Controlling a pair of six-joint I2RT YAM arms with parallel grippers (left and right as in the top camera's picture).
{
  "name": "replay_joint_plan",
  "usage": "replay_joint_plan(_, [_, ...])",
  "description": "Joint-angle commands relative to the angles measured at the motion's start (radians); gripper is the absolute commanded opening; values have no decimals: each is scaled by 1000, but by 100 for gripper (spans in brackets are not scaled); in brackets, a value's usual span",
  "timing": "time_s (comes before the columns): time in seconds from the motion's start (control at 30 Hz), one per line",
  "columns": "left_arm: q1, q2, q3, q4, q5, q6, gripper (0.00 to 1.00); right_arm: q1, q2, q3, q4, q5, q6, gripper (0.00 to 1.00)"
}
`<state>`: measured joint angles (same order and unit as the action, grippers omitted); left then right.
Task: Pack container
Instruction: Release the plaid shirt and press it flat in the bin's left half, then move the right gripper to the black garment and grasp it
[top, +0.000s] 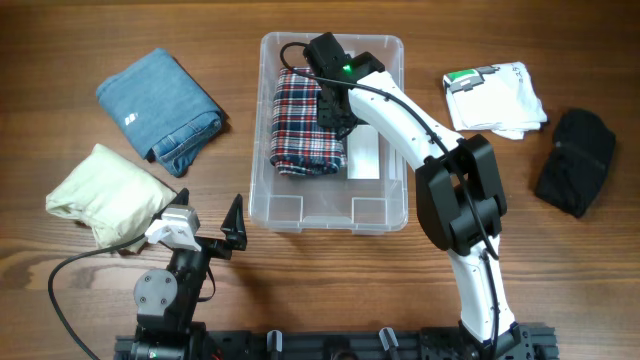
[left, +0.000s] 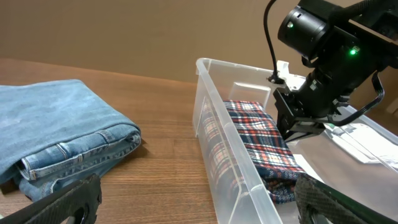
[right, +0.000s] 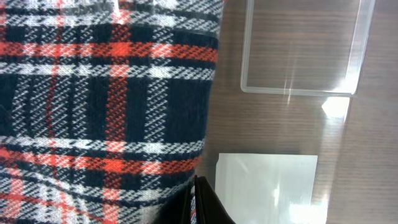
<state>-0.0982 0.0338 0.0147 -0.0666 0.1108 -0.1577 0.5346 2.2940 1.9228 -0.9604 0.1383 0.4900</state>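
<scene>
The clear container (top: 330, 222) stands mid-table, with a folded red, white and navy plaid cloth (top: 300, 120) lying in its left half. My right gripper (top: 335, 105) reaches down inside the container at the cloth's right edge. In the right wrist view its fingers (right: 198, 208) are closed with a sliver of plaid cloth (right: 106, 93) between them, next to the white label (right: 267, 186) on the base. My left gripper (top: 210, 225) is open and empty, raised over the table left of the container's front corner. The left wrist view shows the container wall (left: 230, 149) and the cloth (left: 261, 140).
Folded blue jeans (top: 160, 108) lie back left, also in the left wrist view (left: 56, 130). A cream cloth (top: 105, 195) lies front left. A white garment with a green tag (top: 497, 95) and a black cloth (top: 575, 160) lie to the right.
</scene>
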Motion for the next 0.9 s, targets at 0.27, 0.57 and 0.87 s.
replay_joint_plan(0.27, [-5,-1,-8,3,8,16,100,6,-60,103,-88,68,11,5])
replay_joint_plan(0.57, [-5,-1,-8,3,8,16,100,-40,-401,129,-190,232,70,57])
replay_joint_plan(0.87, [-5,-1,-8,3,8,16,100,-421,-566,128,-470,278,256,100])
